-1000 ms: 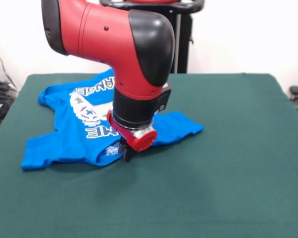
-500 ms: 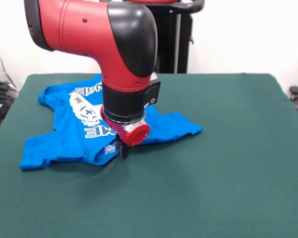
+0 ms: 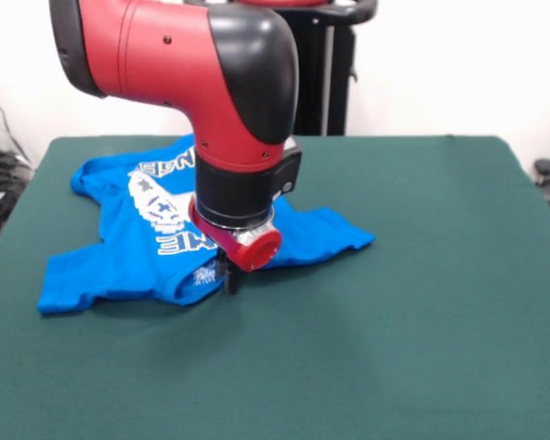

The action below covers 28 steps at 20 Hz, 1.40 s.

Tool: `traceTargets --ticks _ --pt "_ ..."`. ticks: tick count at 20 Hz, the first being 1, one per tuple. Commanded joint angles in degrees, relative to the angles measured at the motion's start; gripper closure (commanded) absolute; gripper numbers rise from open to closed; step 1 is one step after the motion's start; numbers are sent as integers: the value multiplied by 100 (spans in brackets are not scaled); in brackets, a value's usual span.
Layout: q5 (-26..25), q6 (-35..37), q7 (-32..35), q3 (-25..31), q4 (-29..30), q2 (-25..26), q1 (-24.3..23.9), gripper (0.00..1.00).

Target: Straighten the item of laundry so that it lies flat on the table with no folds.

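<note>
Since half a second ago the arm [image 3: 220,101] has nudged a bit to the right of the picture, and the shirt looks like it hasn't budged at all. Big things first: the table [image 3: 422,302] is a wide dark green felt-looking top, way bigger than the shirt, with loads of bare space toward the near and right sides to spread things out, and I'd guess that nap grips fabric a little, so cloth should drag rather than slide freely. White wall behind, a black stand at the back, some cables off to the left edge. The blue T-shirt [image 3: 119,247] sits on the left half of the table, print side up but rumpled, with one sleeve poking out to the right and its collar at the near edge, neck label showing. It's obviously light and floppy, no stiffness, so pulling from one spot will just stretch that bit; I'd take hold right at a hem edge or a sleeve tip and tug outward. The gripper [image 3: 229,278] is down at that collar, mostly hidden under the wrist, so honestly can't tell whether it's pinching cloth or not.
</note>
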Motion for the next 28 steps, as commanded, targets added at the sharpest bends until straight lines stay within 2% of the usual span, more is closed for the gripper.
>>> traceTargets --ticks 1,28 --pt "-35 169 -427 640 -734 -18 286 100" --pt "140 345 -153 1012 -1493 113 385 100"
